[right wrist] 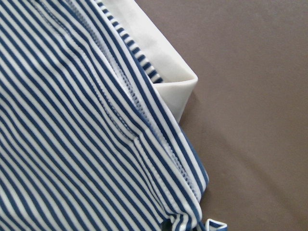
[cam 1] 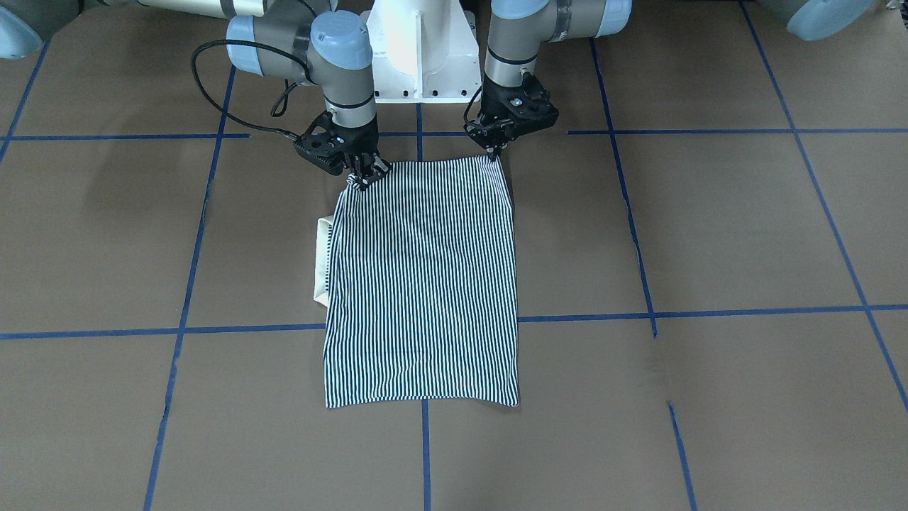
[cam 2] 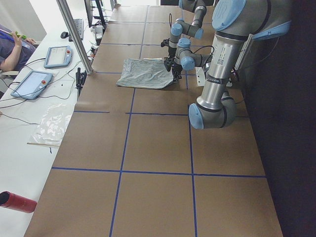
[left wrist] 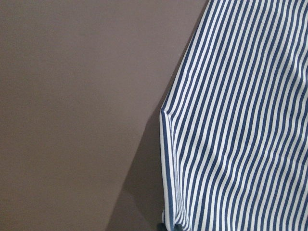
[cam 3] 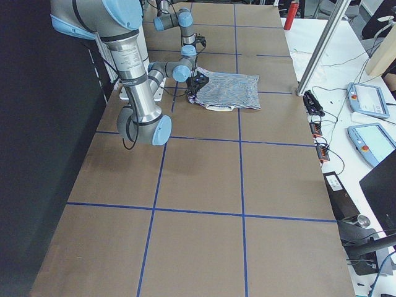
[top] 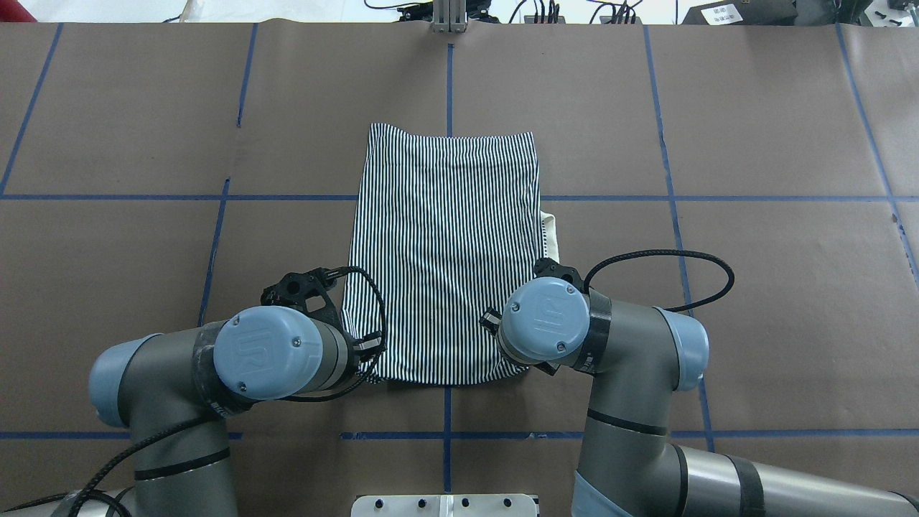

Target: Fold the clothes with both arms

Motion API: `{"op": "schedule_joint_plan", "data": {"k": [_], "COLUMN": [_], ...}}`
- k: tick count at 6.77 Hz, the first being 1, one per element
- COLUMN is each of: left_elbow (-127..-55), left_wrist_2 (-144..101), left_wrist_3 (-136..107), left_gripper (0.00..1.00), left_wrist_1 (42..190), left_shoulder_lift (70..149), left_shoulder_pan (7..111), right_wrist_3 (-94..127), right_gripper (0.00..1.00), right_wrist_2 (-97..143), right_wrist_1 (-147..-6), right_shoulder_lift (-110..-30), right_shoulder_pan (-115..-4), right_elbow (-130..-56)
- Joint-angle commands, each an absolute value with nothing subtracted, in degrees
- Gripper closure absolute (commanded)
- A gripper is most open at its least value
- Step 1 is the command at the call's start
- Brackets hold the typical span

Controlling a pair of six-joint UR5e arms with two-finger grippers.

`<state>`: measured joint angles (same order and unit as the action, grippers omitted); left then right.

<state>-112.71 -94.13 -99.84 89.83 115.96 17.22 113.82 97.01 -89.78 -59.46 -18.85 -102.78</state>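
The left gripper [cam 1: 494,151] has its fingers pinched together on one corner of the polo shirt [cam 1: 425,284], the corner on the edge nearest the robot. In the left wrist view the striped cloth narrows down toward the fingers and stands a little off the table [cam 1: 709,227], with a shadow under its edge. The right gripper [cam 1: 364,176] is closed the same way on the other near corner, and the right wrist view shows the fabric bunched into folds where it meets the fingertips. Both grippers point down at the near edge, one at each end.

From them the shirt stretches away from the robot as a folded, roughly rectangular panel, its stripes running lengthwise and its far edge flat on the table. The cream collar [cam 1: 323,262] sticks out from under the long side on the robot's right, just beyond the right gripper. The shirt lies in the middle of the brown table, across the blue tape lines [cam 1: 709,311], a little way out from the white pedestal base [cam 1: 422,57].
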Motion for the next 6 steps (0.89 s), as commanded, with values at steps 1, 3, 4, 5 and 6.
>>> {"op": "schedule_joint_plan", "data": {"k": [1,3,4,5,6], "left_elbow": [-115.2,-115.8,-115.9,-115.8,-115.7], "left_wrist_2": [-94.2,-94.2,-94.2,-94.2,-94.2], "left_wrist_3": [-99.8,-99.8,-100.2,-100.2,-100.2], "left_gripper": [1.0,1.0,1.0,1.0,1.0], "left_wrist_1": [87.6,87.4,87.4,87.4,87.4], "left_shoulder_lift": [115.9,116.0,116.0,116.0,115.9], "left_shoulder_pan": [17.2,16.7,16.4,16.3,16.3], "right_wrist_3": [113.8,113.9,114.3,114.3,113.5], "right_gripper": [1.0,1.0,1.0,1.0,0.01], "right_wrist_2": [97.2,97.2,96.8,96.2,94.8], "right_wrist_1": [-90.3,-90.3,-90.2,-90.2,-90.1], "right_shoulder_lift": [-60.5,-61.0,-61.6,-61.5,-61.1], "right_shoulder_pan": [-19.4,-19.3,-18.2,-17.1,-17.4], "right_elbow": [-106.9,-107.1,-107.2,-106.1,-104.3]}}
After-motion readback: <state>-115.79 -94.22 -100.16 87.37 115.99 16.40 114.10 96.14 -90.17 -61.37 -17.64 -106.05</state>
